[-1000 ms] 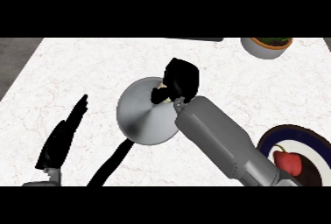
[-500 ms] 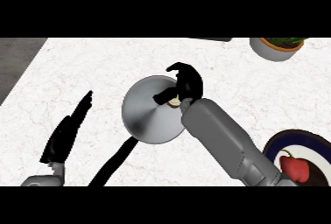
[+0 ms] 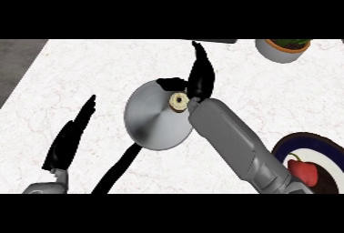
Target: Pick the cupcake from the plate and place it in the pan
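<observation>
The cupcake (image 3: 179, 101) lies inside the grey pan (image 3: 151, 120), near its upper right rim, top facing me. My right hand (image 3: 201, 73) is just above and to the right of it, fingers straight and pointing up, open and apart from the cupcake. Its grey forearm (image 3: 235, 141) crosses the pan's right edge. The pan's black handle (image 3: 118, 168) runs down toward the lower edge. My left hand (image 3: 70, 136) rests open at the left, fingers up. The dark-rimmed plate (image 3: 302, 141) sits at the lower right, partly behind the forearm.
A red bell pepper (image 3: 302, 170) lies on the plate. A white pot with a plant (image 3: 282, 49) stands at the back right. The counter's left edge runs along a grey floor strip (image 3: 17, 63).
My right hand was curled over the cupcake above the pan; its fingers have now straightened and lifted away, leaving the cupcake lying in the pan. The left hand stays put.
</observation>
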{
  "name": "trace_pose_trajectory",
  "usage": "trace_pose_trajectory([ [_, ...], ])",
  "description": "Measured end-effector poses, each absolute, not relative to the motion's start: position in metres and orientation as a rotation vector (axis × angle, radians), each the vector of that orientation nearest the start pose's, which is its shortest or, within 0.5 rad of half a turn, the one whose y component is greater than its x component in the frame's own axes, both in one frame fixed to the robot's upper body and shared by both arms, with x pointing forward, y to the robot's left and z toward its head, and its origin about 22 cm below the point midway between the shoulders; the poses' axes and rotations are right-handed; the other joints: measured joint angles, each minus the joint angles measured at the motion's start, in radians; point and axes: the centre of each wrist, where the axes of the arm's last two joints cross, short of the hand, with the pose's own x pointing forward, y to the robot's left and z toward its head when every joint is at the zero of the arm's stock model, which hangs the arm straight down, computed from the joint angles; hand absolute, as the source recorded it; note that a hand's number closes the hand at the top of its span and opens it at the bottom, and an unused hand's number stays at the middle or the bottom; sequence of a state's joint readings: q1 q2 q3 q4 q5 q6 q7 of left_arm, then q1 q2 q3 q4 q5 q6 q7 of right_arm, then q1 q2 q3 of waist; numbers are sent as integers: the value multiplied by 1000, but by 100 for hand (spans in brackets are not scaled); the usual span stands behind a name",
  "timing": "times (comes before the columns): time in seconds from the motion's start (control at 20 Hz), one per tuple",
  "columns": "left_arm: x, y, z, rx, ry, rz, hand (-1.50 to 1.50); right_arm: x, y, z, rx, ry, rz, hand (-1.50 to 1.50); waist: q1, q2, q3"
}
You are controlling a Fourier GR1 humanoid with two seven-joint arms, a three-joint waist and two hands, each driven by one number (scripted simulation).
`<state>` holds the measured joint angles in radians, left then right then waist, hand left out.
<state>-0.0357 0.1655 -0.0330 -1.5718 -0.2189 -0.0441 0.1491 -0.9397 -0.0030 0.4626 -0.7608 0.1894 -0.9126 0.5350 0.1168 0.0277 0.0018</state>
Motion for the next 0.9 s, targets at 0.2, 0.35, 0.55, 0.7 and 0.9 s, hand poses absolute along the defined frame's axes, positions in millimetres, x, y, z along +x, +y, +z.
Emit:
trace_pose_trajectory([
  [0.2, 246, 262, 15, 283, -1417, -328, 0, 389, -47, 68, -646, -1450, -69, -150, -32, -9, 0],
  [0.35, 238, 276, 10, 303, -1405, -302, 0, 386, -58, 58, -658, -1454, -155, -150, -62, -16, -1],
  [0.55, 225, 285, 6, 319, -1386, -275, 0, 373, -81, 43, -674, -1489, -224, -150, -96, -25, -1],
  [0.7, 226, 289, 8, 339, -1380, -255, 0, 356, -108, 31, -692, -1511, -232, -150, -117, -30, -2],
  [0.9, 218, 290, 8, 349, -1380, -246, 0, 326, -152, 20, -722, -1526, -240, -150, -128, -33, -2],
])
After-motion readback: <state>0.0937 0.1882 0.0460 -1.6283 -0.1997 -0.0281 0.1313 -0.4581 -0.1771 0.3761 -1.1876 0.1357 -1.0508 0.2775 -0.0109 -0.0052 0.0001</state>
